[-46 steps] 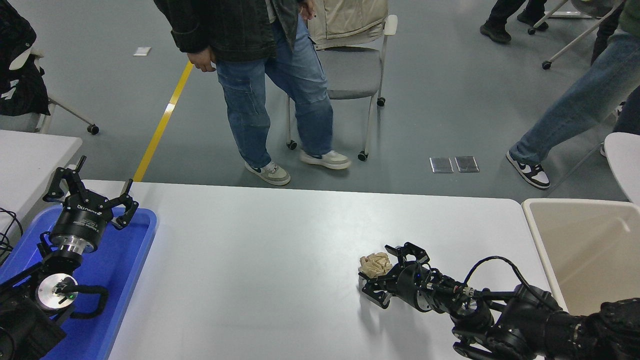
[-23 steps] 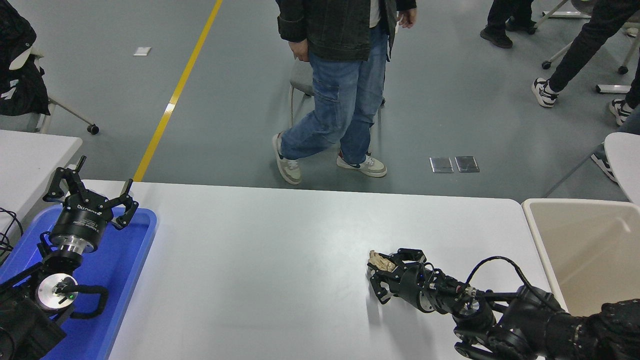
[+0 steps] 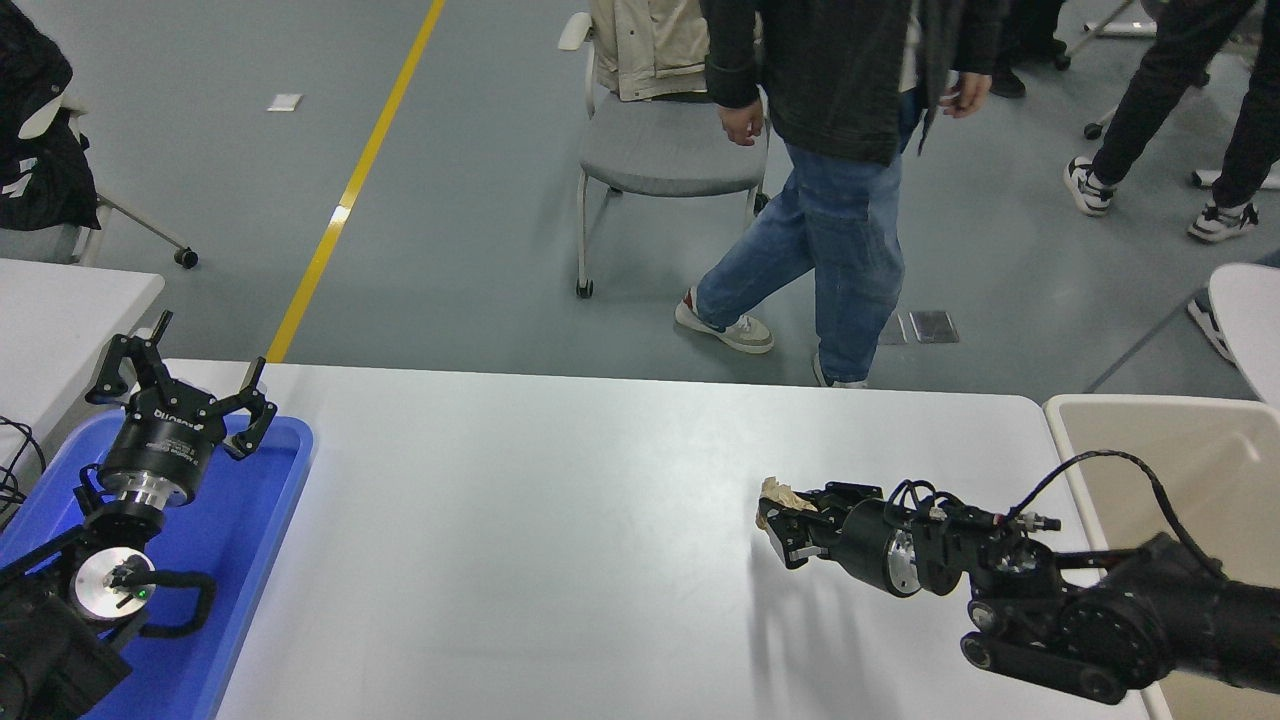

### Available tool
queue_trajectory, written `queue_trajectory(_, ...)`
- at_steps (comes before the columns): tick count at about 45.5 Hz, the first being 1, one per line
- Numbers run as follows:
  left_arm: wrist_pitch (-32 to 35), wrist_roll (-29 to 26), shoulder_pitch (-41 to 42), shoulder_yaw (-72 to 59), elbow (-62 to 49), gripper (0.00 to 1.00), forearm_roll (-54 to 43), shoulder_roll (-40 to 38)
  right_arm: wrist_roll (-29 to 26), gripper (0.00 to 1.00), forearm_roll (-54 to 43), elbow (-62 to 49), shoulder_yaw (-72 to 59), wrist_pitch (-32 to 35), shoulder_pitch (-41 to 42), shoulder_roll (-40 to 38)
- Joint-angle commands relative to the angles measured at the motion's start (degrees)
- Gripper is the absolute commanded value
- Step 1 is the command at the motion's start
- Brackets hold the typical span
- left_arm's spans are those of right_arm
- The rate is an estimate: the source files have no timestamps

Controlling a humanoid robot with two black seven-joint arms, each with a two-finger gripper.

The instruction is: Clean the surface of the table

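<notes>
The white table surface (image 3: pixel 520 520) fills the lower half of the head view. My right gripper (image 3: pixel 782 517) hovers above its right part, shut on a crumpled tan paper wad (image 3: pixel 773 490), of which only a small piece shows between the black fingers. The gripper's shadow lies on the table just below it. My left gripper (image 3: pixel 180 385) is parked at the lower left over a blue tray (image 3: pixel 260 530), its fingers spread open and holding nothing.
A beige bin (image 3: pixel 1180 490) stands against the table's right end. A smaller white table (image 3: pixel 60 310) is at the left edge. Beyond the far edge a person in jeans (image 3: pixel 830 220) walks past a grey chair (image 3: pixel 665 150); other legs show at top right.
My right gripper closed on the paper wad and lifted it off the table, moving up and slightly right. The person behind walked to the right. The left arm stayed still.
</notes>
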Motion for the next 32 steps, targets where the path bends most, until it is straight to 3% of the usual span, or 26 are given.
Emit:
queue_trajectory(1, 0.0, 0.0, 0.0, 0.0, 0.0, 1.0, 0.0, 0.0, 0.6, 0.0, 8.0, 13.9, 0.9, 2.6, 7.8, -12.0)
queue_trajectory(24, 0.0, 0.0, 0.0, 0.0, 0.0, 1.0, 0.0, 0.0, 1.1, 0.0, 9.7, 23.1, 8.4, 11.0, 10.5, -28.6)
queue_trajectory(32, 0.0, 0.0, 0.0, 0.0, 0.0, 1.0, 0.0, 0.0, 1.1, 0.0, 9.5, 21.5, 8.4, 11.4, 10.0, -31.9)
